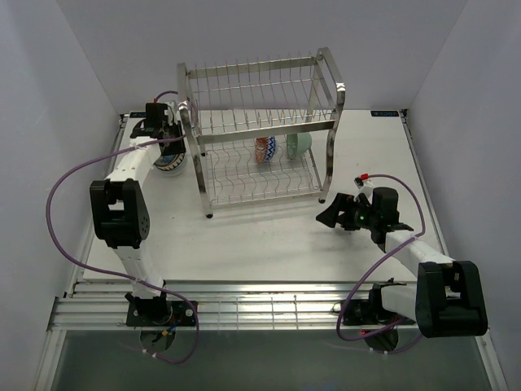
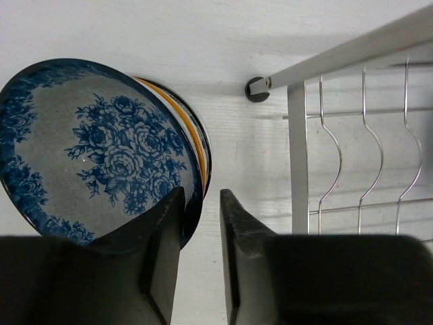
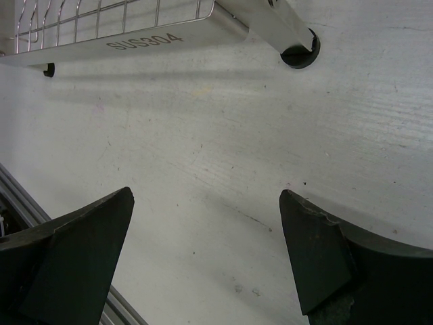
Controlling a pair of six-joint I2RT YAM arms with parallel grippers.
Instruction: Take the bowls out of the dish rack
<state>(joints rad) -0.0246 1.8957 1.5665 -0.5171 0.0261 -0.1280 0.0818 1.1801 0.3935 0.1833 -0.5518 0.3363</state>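
The steel dish rack (image 1: 260, 122) stands at the back middle. Its lower tier holds a red-blue patterned bowl (image 1: 265, 150) and a mint green bowl (image 1: 298, 144), both on edge. Left of the rack, a blue-and-white bowl (image 1: 171, 163) lies on top of a stack on the table. In the left wrist view this bowl (image 2: 101, 149) covers a brown-striped bowl (image 2: 197, 135). My left gripper (image 2: 201, 196) straddles its rim, narrowly open, with a gap at the outer finger; it also shows in the top view (image 1: 172, 147). My right gripper (image 1: 334, 216) hovers wide open and empty over the table (image 3: 206, 196).
The rack's front right foot (image 3: 300, 51) and bottom rail (image 3: 142, 42) are just ahead of my right gripper. The rack's post (image 2: 295, 135) and wire tier stand right of my left gripper. A slatted metal edge (image 1: 244, 309) runs along the near table side.
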